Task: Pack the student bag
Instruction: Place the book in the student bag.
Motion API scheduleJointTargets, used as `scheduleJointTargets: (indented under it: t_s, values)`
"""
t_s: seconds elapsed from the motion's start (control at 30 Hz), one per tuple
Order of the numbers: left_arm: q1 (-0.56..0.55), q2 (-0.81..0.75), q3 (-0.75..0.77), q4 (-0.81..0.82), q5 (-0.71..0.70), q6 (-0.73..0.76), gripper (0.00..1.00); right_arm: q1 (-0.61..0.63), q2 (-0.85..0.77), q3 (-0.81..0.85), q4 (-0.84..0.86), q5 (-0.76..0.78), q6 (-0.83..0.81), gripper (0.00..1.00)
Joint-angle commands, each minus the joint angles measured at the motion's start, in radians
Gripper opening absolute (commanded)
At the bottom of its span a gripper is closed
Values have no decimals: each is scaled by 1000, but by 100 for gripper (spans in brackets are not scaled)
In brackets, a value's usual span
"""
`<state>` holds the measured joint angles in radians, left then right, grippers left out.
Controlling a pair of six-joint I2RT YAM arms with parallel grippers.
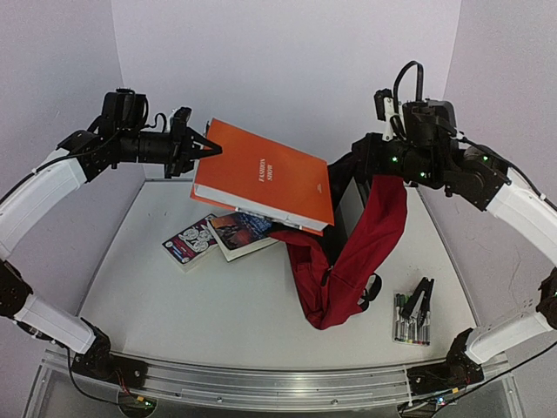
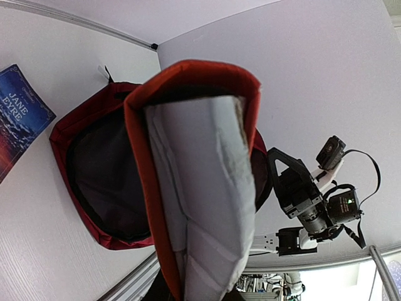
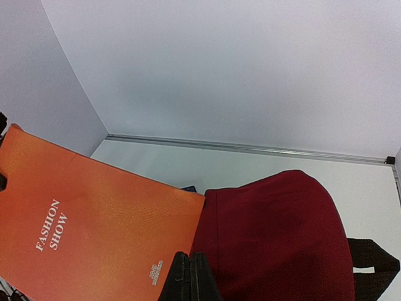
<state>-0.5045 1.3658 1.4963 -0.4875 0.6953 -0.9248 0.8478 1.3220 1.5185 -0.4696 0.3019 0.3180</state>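
The student bag (image 1: pixel 352 261) is dark red with a black lining. It lies at centre right, its upper edge lifted. My right gripper (image 1: pixel 381 172) is shut on that edge and holds it up; its closed fingers (image 3: pixel 190 279) sit against the red fabric (image 3: pixel 282 238). My left gripper (image 1: pixel 202 148) is shut on the left edge of a large orange "FASHION SHOW" book (image 1: pixel 265 183) and holds it in the air, sloping down to the right. The book's lower right corner is at the bag's mouth. In the left wrist view the book (image 2: pixel 207 188) is edge-on in front of the open bag (image 2: pixel 100 182).
A "Jane Eyre" book (image 1: pixel 239 231) and a small patterned booklet (image 1: pixel 189 242) lie on the table under the orange book. A pack of markers (image 1: pixel 407 320) with a black clip (image 1: pixel 422 300) lies at the front right. Walls close the table on three sides.
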Motion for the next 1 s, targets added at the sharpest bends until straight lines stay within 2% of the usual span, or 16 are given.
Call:
scheduleJointTargets:
  t_s: [0.0,0.27,0.37,0.7,0.97]
  values:
    - [-34,15,11,79,40,-19,10,5,1,45,28,29,14,0]
    - [-62,42,33,26,8,4,10,6,20,75,29,39,15,0]
    - [-70,34,27,2,-12,15,10,6,27,86,31,93,29,0]
    - [-78,29,-16,20,-15,6,11,5,50,111,33,168,62,0]
    - [-85,92,59,-4,-107,31,14,6,46,100,42,131,62,0]
